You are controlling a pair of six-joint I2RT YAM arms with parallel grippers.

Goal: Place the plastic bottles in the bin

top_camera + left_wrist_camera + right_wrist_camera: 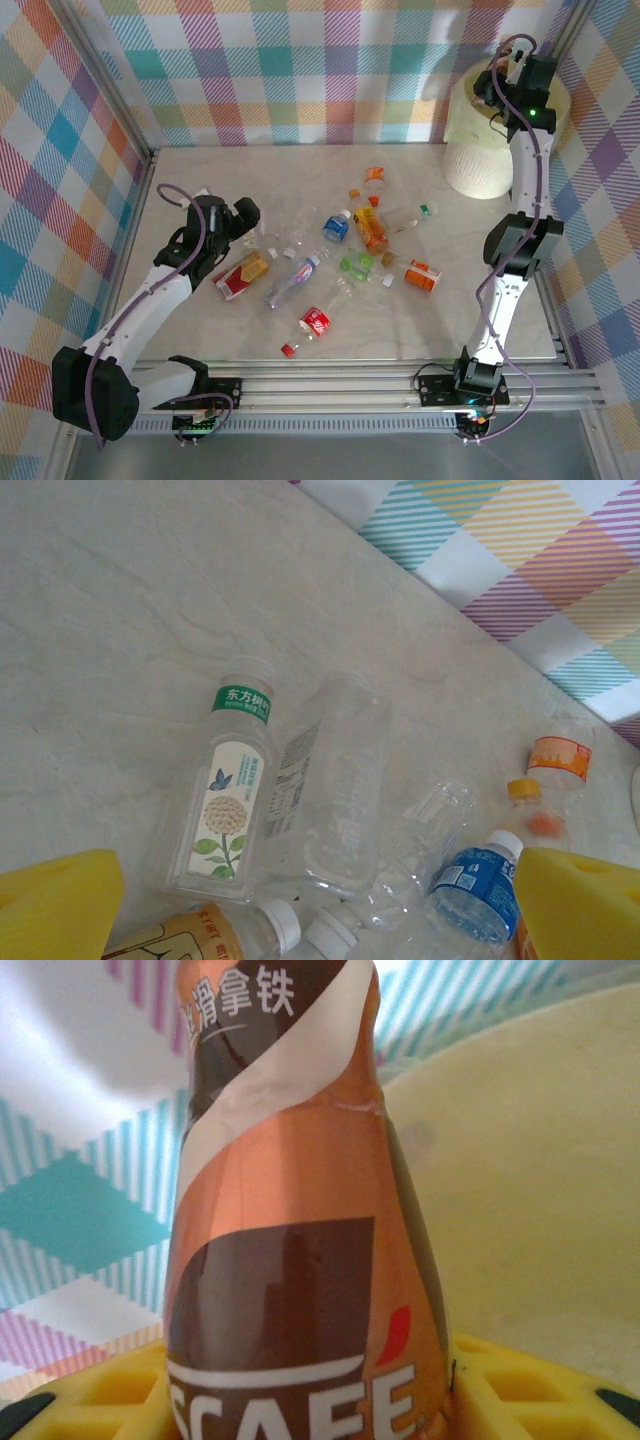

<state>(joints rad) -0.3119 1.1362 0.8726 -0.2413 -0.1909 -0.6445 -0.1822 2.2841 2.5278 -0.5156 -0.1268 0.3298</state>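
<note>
Plaid walls [300,70] close in the pale marbled table [200,170] on the left, far and right sides, and a metal rail [380,375] runs along its near edge.

Your right gripper [500,88] is up at the far right, above the bin [480,165], clenched on an orange-and-brown coffee bottle [300,1240]. From the wrist, the pale liner lies to the bottle's right and wall pattern to its left. You may therefore be nearer the rim than the middle, though I cannot tell how near. Let go there and the bottle could clip the rim, then drop between bin and wall, where neither arm reaches easily.

Your left gripper [238,222] hangs released, its jaws spread wide, over the left end of the pile. Below it a green-labelled bottle [225,800] lies touching a crushed clear bottle [335,800], with a blue-labelled bottle [475,885] just beside them. Closing here risks pinching two at once, or squirting a slick, crushed one sideways into its neighbours.

The other bottles lie scattered across mid-table, and a red-labelled bottle [315,322] sits nearest the rail. A knocked round bottle may roll towards that near edge. You have bare table at the far left and along the near right. The left wall stands close to your left arm.
</note>
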